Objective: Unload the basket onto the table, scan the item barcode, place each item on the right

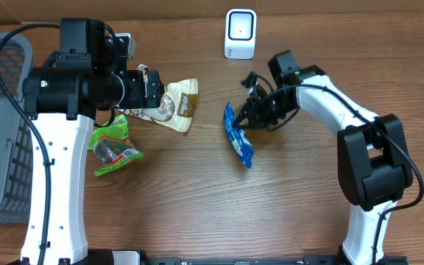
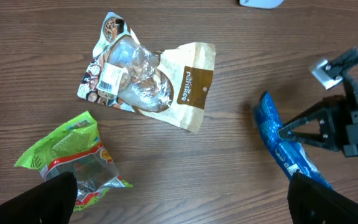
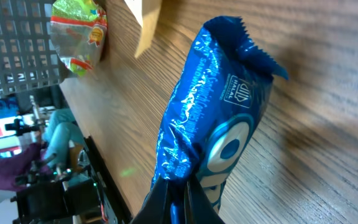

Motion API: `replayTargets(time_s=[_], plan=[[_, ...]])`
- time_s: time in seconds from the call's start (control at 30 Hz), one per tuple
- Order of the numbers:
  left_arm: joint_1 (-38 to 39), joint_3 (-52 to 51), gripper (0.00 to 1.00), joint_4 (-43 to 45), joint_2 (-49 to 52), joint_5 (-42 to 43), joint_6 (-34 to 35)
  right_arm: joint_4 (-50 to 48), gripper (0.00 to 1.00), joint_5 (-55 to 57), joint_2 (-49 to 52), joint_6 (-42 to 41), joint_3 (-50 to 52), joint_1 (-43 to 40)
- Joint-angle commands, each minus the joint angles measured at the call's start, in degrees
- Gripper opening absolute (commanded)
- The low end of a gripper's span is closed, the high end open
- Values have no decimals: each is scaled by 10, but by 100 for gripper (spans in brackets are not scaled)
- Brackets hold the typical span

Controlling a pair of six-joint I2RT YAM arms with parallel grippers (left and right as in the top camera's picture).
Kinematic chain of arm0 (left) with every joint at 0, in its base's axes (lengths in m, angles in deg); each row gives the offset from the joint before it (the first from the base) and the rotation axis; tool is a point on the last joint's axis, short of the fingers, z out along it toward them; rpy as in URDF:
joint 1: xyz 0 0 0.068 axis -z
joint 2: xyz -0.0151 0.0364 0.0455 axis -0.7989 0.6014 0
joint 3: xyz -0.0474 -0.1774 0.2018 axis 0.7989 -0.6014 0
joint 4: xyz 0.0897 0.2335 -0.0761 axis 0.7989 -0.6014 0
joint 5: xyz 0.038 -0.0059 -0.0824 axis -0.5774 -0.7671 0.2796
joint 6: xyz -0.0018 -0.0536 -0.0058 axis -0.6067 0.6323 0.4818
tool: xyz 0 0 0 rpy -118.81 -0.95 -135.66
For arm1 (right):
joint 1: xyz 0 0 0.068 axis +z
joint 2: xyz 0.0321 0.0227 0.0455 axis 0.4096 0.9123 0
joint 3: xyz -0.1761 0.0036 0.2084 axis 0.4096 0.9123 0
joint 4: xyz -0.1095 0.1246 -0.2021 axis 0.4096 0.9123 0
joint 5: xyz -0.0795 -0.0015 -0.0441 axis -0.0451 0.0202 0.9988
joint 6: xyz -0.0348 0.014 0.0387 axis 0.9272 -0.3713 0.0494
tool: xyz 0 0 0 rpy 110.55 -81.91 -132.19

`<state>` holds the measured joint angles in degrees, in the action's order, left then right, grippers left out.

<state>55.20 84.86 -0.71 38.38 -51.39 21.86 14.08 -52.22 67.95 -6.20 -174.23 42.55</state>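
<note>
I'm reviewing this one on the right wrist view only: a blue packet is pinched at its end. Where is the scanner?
Observer: The white scanner stands at the far edge of the table, beyond the blue packet and apart from it.
Operator: And the left hand?
Observer: The left hand is open near the brown pouch, holding nothing.
Operator: Any barcode showing?
Observer: A white barcode label faces up on that pouch.

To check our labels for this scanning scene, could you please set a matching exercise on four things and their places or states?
1 blue packet
2 green packet
3 white scanner
4 left claw

a open, holding nothing
b at the table's far edge
c pinched in the right claw
d lying beside the tan packet

Pairs: 1-c, 2-d, 3-b, 4-a
</note>
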Motion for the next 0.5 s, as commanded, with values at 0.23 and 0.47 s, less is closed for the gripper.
replayTargets(time_s=[0.23,0.47], plan=[[0,-1,100,0,2,-1,6,-57,31,70,-4,-23,94,-39],[0,-1,100,0,2,-1,6,-59,48,265,-4,-80,90,-40]])
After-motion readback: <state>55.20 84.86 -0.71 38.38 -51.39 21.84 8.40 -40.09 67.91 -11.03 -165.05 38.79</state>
